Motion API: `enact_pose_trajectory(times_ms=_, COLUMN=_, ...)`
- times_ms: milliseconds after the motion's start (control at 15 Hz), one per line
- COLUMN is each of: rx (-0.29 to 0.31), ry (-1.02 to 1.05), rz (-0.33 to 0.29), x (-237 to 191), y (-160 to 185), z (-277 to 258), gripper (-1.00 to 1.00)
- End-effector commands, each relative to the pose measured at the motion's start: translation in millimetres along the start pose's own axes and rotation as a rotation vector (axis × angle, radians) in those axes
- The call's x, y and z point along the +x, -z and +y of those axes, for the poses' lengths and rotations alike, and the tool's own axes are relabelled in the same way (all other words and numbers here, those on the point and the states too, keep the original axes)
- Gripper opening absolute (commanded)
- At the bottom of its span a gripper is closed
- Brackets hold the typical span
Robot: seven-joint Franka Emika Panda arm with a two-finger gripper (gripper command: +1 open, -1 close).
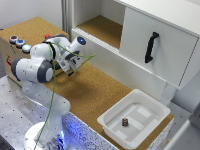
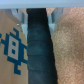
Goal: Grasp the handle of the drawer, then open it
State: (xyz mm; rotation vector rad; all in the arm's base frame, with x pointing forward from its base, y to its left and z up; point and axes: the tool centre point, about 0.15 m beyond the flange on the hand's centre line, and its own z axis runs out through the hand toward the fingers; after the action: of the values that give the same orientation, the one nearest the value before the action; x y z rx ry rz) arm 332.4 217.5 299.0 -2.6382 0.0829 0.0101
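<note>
The drawer (image 1: 155,42) was white with a black handle (image 1: 151,47). The tabletop (image 1: 85,92) was speckled cork-brown, and the bin (image 1: 134,120) white. The arm (image 1: 37,70) was white.

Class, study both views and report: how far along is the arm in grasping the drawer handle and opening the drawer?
Done: nothing visible; the drawer looks shut, its front in line with the cabinet.
In hand: the gripper hangs over the cork surface, far from the black handle. It is part open.
Left: reaching the handle, grasping it, pulling the drawer open.
</note>
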Motion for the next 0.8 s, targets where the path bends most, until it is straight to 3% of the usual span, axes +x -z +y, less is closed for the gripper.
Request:
enact_pose_trajectory(times_ms=0, rx=0.034, ry=-0.019, rz=0.046, x=-2, y=-5, z=52, gripper=-1.00)
enact_pose_trajectory(times_ms=733, rx=0.002, ry=-0.033, rz=0.053, x=12, y=17, z=86, gripper=-1.00)
